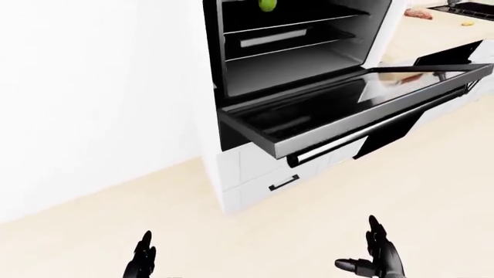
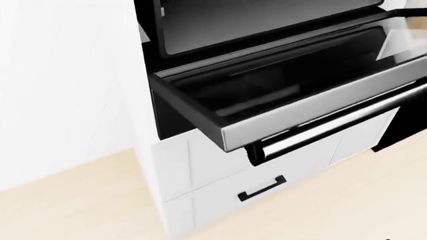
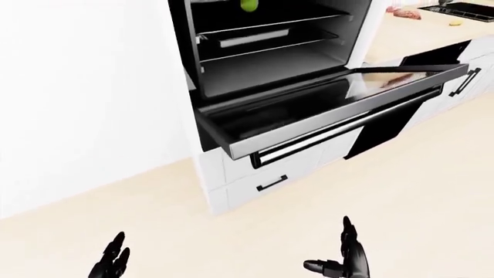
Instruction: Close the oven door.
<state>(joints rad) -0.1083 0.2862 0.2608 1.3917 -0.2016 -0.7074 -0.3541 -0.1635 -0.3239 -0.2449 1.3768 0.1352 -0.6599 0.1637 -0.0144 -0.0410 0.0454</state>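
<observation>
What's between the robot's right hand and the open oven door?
In the left-eye view, only bare pale floor lies between the right hand, low in the picture, and the oven door hanging open above it. Nothing stands in that stretch.

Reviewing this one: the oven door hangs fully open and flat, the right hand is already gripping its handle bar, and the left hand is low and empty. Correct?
Not quite. The right hand is not on the handle bar; in the left-eye view it hangs low with open fingers, well apart from the oven door. The door does lie open and flat, and the left hand is low and empty.
</observation>
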